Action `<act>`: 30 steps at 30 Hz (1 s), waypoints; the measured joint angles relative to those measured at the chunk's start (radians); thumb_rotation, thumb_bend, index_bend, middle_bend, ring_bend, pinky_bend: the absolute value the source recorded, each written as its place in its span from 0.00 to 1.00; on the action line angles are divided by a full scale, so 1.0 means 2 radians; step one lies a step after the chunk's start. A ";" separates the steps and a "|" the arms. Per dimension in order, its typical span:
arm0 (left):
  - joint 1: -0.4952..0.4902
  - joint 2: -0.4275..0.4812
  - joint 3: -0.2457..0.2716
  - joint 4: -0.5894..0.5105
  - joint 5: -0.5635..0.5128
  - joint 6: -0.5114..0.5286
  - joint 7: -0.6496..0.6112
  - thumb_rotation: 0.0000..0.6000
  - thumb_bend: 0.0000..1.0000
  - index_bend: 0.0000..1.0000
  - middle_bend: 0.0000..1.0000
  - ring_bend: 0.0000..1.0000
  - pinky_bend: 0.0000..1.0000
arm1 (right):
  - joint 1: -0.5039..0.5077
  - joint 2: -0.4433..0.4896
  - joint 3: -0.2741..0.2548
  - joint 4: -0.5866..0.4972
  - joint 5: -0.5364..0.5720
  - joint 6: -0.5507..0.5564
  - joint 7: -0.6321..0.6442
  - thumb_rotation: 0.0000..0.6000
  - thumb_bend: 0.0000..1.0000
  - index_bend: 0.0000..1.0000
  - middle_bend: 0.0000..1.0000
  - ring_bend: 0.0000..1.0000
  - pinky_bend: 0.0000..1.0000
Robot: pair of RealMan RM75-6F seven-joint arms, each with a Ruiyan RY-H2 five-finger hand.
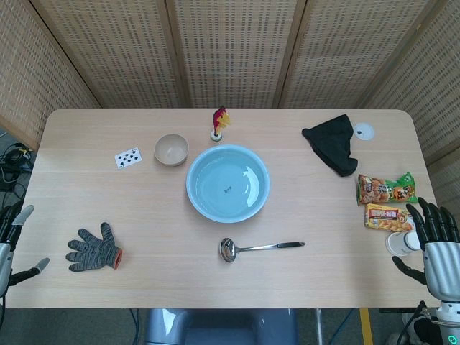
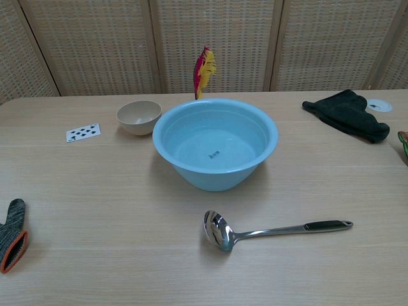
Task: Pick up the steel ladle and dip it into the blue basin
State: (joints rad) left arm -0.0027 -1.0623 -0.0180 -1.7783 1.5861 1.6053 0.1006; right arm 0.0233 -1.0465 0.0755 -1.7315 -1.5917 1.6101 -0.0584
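The steel ladle (image 1: 259, 248) (image 2: 268, 231) lies flat on the table in front of the blue basin (image 1: 228, 182) (image 2: 215, 143), bowl to the left, black-tipped handle pointing right. The basin stands upright at the table's middle and looks empty. My right hand (image 1: 436, 248) hangs at the table's right front edge with fingers spread and nothing in it, well right of the ladle's handle. My left hand (image 1: 13, 241) shows at the left edge, fingers apart and empty. Neither hand appears in the chest view.
A grey knit glove (image 1: 93, 249) lies front left. A beige bowl (image 1: 171, 149) and a playing card (image 1: 128, 158) sit left of the basin, a red-yellow feather toy (image 1: 218, 122) behind it. A black cloth (image 1: 332, 144), snack packets (image 1: 387, 190) and a white cup (image 1: 399, 242) occupy the right side.
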 measured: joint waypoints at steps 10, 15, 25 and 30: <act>-0.003 -0.004 -0.003 0.003 -0.008 -0.006 0.006 1.00 0.00 0.00 0.00 0.00 0.00 | 0.010 0.003 -0.003 -0.001 0.005 -0.029 0.000 1.00 0.00 0.04 0.59 0.68 0.54; -0.010 -0.015 -0.011 0.012 -0.025 -0.018 0.014 1.00 0.00 0.00 0.00 0.00 0.00 | 0.042 0.001 -0.004 0.011 0.004 -0.087 -0.017 1.00 0.00 0.08 0.87 0.97 1.00; -0.029 -0.039 -0.032 0.035 -0.078 -0.051 0.041 1.00 0.00 0.00 0.00 0.00 0.00 | 0.162 0.002 -0.005 0.011 0.030 -0.314 -0.022 1.00 0.04 0.26 0.95 1.00 1.00; -0.034 -0.044 -0.038 0.041 -0.093 -0.058 0.049 1.00 0.00 0.00 0.00 0.00 0.00 | 0.221 -0.017 -0.002 0.016 0.064 -0.401 -0.014 1.00 0.23 0.39 0.96 1.00 1.00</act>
State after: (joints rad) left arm -0.0710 -1.1501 -0.0935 -1.6966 1.4005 1.4892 0.1982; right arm 0.4663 -1.0810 0.0722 -1.7000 -1.4640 0.8086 -0.0863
